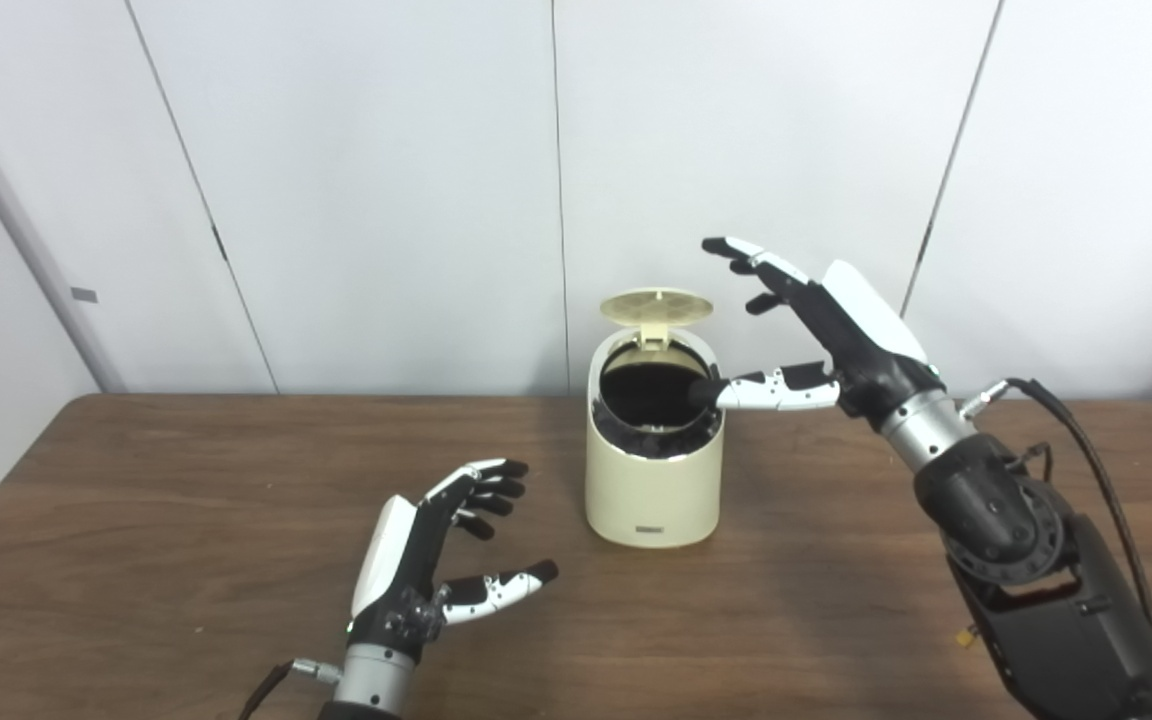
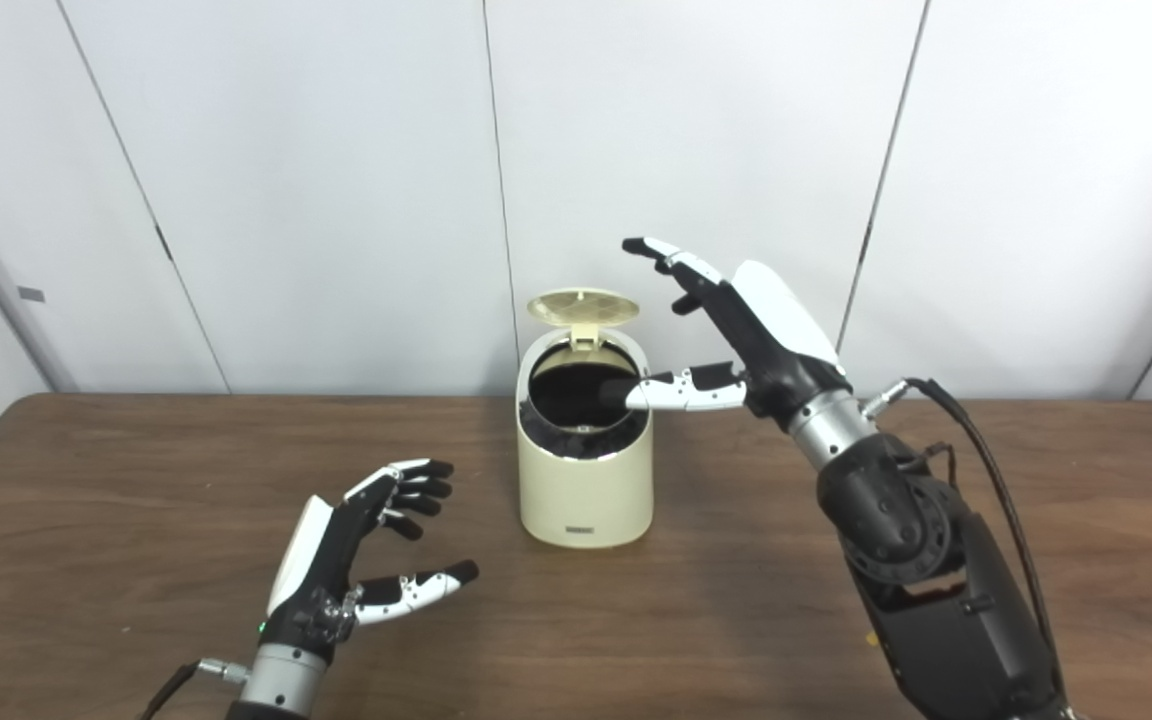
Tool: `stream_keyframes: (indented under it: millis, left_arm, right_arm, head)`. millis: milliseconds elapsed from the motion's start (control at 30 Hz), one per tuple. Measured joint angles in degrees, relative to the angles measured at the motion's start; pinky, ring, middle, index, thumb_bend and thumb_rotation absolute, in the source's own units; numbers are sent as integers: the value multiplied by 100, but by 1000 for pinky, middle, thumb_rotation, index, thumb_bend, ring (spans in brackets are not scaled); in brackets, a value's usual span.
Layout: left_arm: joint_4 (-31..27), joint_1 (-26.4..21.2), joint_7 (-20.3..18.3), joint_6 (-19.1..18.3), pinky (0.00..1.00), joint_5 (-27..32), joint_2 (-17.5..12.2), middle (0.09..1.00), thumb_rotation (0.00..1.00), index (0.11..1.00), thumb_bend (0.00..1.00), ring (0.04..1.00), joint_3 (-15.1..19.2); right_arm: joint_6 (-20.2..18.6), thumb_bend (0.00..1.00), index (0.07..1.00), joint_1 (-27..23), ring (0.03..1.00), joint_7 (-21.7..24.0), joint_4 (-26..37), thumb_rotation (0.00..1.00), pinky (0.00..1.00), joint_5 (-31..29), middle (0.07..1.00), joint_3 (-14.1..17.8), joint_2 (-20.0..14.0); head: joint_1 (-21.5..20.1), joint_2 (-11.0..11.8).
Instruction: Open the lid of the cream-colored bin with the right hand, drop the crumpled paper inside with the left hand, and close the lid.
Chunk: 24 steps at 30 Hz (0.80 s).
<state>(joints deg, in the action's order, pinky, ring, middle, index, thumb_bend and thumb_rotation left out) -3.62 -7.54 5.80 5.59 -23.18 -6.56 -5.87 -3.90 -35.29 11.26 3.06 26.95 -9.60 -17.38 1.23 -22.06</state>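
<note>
Nearest the camera, the left hand (image 1: 441, 560) hovers low over the worktop (image 1: 136, 520), fingers spread and holding nothing; no crumpled paper shows anywhere in either view. Ahead and to its right stands the cream-colored bin (image 1: 652, 470), upright on the worktop, its round lid (image 1: 657, 307) swung up on the rear hinge so the dark interior is exposed. Right of the bin, the right hand (image 1: 816, 330) is raised with fingers apart and empty, its thumb reaching to the bin's rim and the other fingers (image 1: 736, 248) above and just right of the lid. Judged from this, the closing step is in hand: the right hand must press the lid forward and down until it seats.
</note>
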Motion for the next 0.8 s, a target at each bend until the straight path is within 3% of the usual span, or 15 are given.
stream_keyframes:
  millis: [233, 800]
  left_arm:
    - [0, 0, -12, 0, 558, -8, -4, 704, 84, 756, 737, 671, -23]
    - [-61, 2, -197, -54, 574, -75, -15, 702, 88, 753, 745, 686, -40]
  right_arm:
    - [-81, 697, 812, -160, 919, 271, 19, 513, 809, 222, 858, -191, -16]
    - [-114, 713, 768, -162, 931, 550, 248, 491, 778, 368, 817, -333, -16]
  head:
    - [9, -9]
    - [88, -96]
